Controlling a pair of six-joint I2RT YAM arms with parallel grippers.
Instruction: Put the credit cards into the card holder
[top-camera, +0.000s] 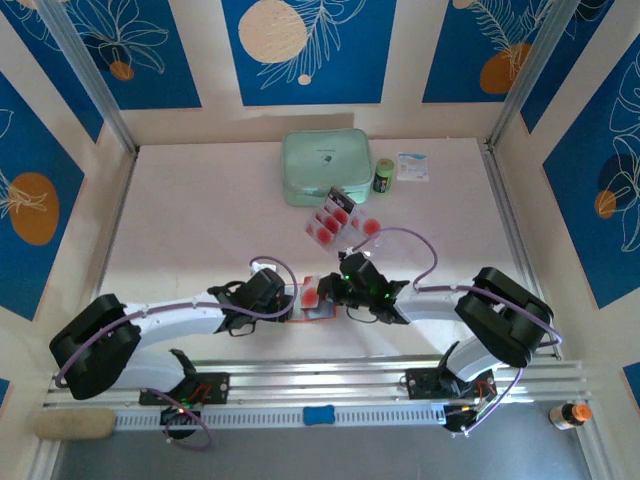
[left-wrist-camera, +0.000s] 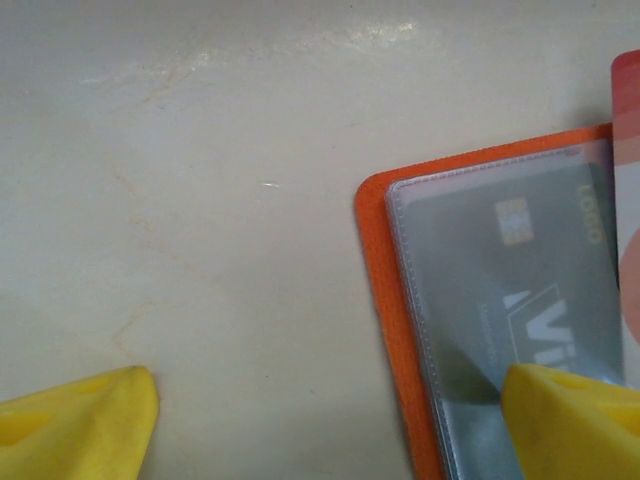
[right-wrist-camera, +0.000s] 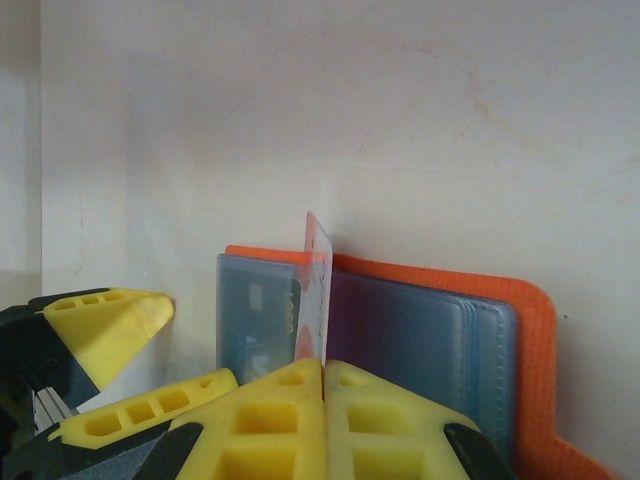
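Note:
The orange card holder (top-camera: 312, 303) lies open on the table between my two grippers. Its clear sleeves (right-wrist-camera: 420, 335) face up, and one sleeve holds a dark card (left-wrist-camera: 520, 270). My right gripper (right-wrist-camera: 325, 366) is shut on a pink-white credit card (right-wrist-camera: 318, 285) with a red circle. That card stands on edge over the holder's (right-wrist-camera: 535, 320) middle fold. My left gripper (left-wrist-camera: 330, 430) is open over the holder's (left-wrist-camera: 385, 290) left edge. One yellow finger (left-wrist-camera: 575, 420) rests on the sleeve and the other (left-wrist-camera: 80, 425) is over bare table. More credit cards (top-camera: 338, 216) lie further back.
The spare cards lie loose on the table just behind the grippers. A mint-green case (top-camera: 325, 165), a small dark bottle (top-camera: 384, 177) and a white packet (top-camera: 412, 166) stand at the back. Metal rails edge the table.

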